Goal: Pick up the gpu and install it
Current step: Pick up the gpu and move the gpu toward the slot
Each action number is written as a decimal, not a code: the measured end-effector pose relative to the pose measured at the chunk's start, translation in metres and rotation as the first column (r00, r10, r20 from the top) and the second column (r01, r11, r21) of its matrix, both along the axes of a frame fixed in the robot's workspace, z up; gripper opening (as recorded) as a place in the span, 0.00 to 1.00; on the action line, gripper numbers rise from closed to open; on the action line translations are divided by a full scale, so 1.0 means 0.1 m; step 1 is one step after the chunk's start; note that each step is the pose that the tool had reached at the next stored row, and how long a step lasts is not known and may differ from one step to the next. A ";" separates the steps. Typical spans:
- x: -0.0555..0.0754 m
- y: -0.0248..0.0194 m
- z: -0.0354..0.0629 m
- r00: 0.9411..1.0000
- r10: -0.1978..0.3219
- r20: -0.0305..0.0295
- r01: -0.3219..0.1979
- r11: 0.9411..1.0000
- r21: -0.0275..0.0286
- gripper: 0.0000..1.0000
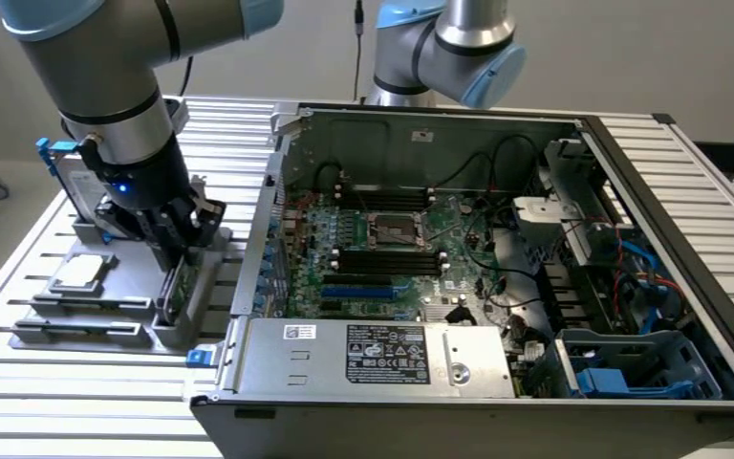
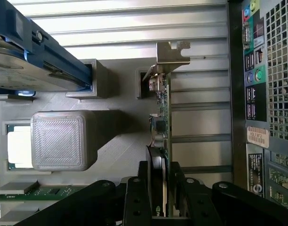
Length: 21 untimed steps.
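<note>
The gpu (image 1: 173,287) stands on edge in a slot of the grey parts holder (image 1: 93,337), on the exterior view's left beside the open computer case. In the wrist view the gpu (image 2: 163,123) shows edge-on: a thin green board, a dark rounded shroud, and the silver end bracket (image 2: 171,55) at the far end. My gripper (image 1: 179,251) reaches down over it. My gripper (image 2: 158,170) has its black fingers (image 2: 137,190) on either side of the card, not yet shut on it. The card still sits in its slot.
On the holder are a silver hard drive with a blue frame (image 1: 72,177), a processor (image 1: 83,273) and thin memory sticks (image 1: 80,330). The open case (image 1: 673,143) shows the motherboard with blue card slots (image 1: 360,290). Its rear panel (image 2: 268,94) lies close by. A second arm (image 1: 450,48) stands behind.
</note>
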State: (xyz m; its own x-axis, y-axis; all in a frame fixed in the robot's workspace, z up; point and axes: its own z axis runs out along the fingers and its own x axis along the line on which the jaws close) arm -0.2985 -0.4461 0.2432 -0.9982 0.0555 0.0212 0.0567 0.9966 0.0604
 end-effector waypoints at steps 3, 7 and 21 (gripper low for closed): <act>0.00 0.000 0.000 1.000 0.000 0.000 0.000 1.000 0.000 0.27; 0.00 0.000 0.000 1.000 0.000 0.000 0.000 1.000 0.000 0.27; 0.00 0.000 0.155 1.000 0.001 -0.003 -0.001 0.999 0.032 0.27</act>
State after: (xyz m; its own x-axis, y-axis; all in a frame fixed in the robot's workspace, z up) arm -0.2984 -0.4461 0.2587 -0.9982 0.0534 0.0256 0.0556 0.9942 0.0924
